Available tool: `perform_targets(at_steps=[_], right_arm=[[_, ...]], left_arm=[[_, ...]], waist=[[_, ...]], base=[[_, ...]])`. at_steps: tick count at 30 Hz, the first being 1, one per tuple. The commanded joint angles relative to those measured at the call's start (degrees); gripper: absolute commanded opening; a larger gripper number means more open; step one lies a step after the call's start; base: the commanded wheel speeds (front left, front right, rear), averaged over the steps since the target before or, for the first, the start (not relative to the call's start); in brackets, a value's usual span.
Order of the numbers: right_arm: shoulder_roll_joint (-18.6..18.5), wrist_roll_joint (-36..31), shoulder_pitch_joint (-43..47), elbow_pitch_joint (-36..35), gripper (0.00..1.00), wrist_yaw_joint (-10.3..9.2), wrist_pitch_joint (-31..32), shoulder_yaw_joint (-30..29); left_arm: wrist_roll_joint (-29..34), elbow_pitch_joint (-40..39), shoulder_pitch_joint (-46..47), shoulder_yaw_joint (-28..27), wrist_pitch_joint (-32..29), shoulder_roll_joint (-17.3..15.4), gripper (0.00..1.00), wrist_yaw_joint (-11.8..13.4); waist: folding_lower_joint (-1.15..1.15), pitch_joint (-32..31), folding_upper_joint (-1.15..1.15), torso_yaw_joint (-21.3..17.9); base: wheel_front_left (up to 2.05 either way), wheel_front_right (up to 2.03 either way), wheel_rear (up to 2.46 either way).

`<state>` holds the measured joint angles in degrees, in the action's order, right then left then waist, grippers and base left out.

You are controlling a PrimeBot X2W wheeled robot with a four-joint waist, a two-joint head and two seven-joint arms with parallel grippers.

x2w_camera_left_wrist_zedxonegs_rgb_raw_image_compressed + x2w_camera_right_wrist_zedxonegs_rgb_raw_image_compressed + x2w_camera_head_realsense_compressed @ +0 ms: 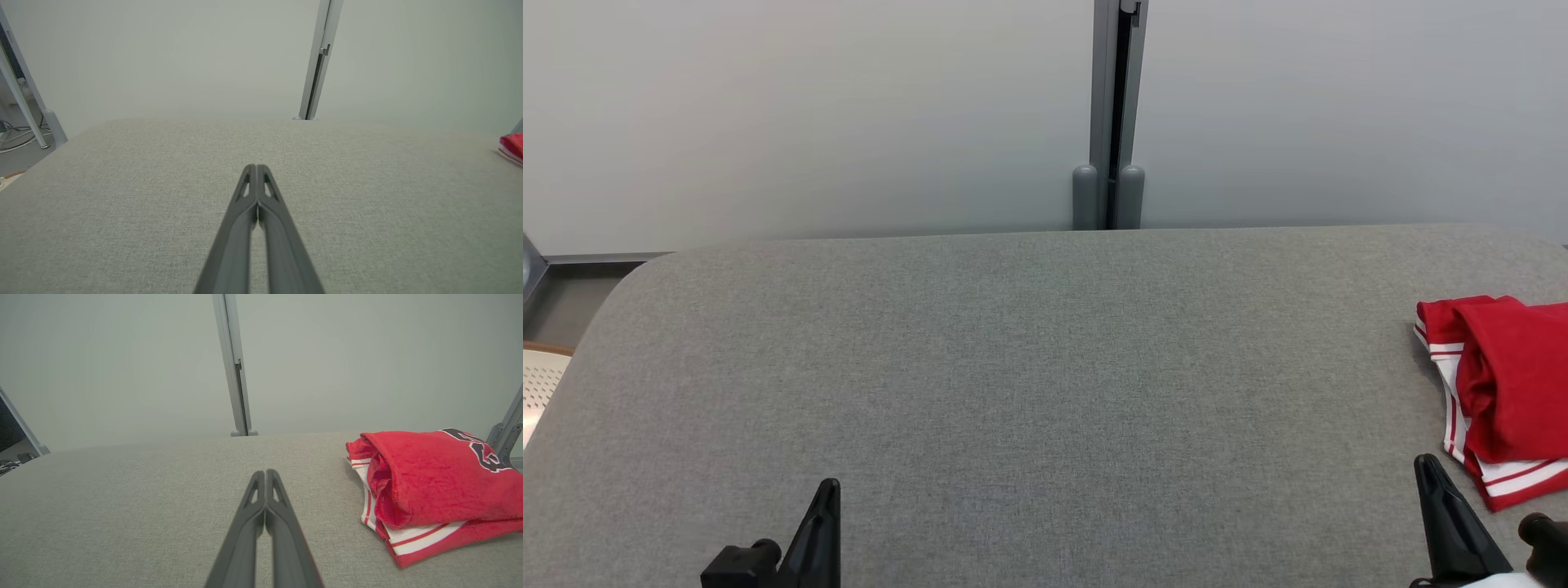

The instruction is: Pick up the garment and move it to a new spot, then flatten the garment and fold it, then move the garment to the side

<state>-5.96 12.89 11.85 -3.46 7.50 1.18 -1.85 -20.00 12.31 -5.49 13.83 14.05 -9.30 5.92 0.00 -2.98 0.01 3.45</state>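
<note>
Right fingers are pressed shut and empty; the red garment lies folded just ahead and to their right, near the right edge of the bench. Left fingers, likewise shut and empty, sit over bare bench well apart from it, so the right arm is nearer.
</note>
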Motion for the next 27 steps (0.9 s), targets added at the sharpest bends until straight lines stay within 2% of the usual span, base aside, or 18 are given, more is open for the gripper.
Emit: perform_targets(at_steps=[1,14,27], right_arm=[[-0.27,2.7,-1.13,-0.3,0.0,-0.01,0.13,-0.37],[0.21,16.3,-4.24,2.82,0.0,-0.01,1.02,-1.08],[0.63,27.1,-6.69,5.28,0.0,-0.01,1.74,-1.67]], left_arm=[[-2.41,-0.79,1.47,-1.02,-0.55,-0.15,0.0,-0.61],[-14.72,-0.28,3.5,-4.46,-4.07,0.97,0.0,-2.88],[-24.54,0.0,5.03,-7.21,-6.9,1.85,0.0,-4.68]], waist=[[0.0,0.04,-0.01,-0.05],[0.0,0.37,-0.01,-0.41],[0.0,0.68,-0.01,-0.75]], base=[[0.0,0.0,0.0],[0.0,0.0,0.0],[0.0,0.0,0.0]])
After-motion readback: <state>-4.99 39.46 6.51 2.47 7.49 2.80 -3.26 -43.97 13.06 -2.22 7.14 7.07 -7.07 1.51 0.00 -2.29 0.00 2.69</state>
